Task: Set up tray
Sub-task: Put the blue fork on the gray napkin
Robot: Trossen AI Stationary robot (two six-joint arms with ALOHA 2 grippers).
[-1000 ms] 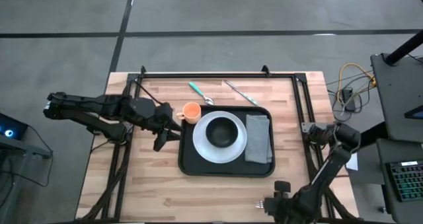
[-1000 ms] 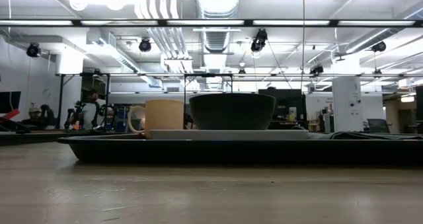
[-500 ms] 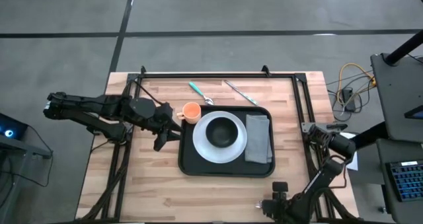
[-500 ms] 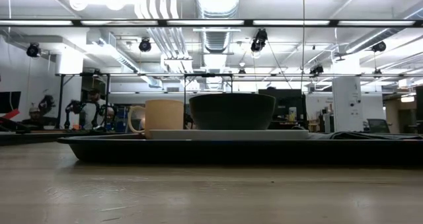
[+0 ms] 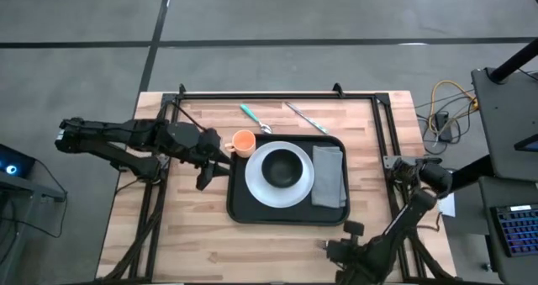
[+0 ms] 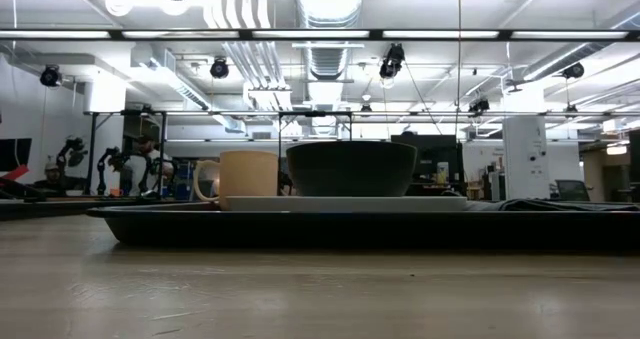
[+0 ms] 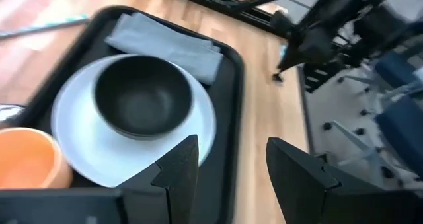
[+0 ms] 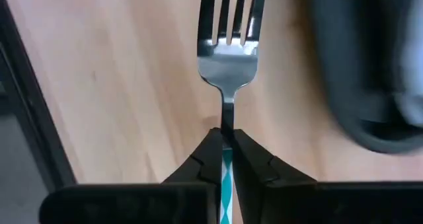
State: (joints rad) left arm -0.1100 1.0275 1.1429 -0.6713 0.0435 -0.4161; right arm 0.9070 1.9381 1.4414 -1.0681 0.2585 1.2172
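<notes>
**High view: tray centred, spoon and knife behind it**

Large black rectangular tray mid-table, carrying white round plate, dark bowl, grey folded napkin. Left gripper parted, empty, just beside tray's left rim near orange cup. Right gripper pinched on teal-handled metal fork; probably low just in front of the tray's front right corner, hard to place.
</notes>
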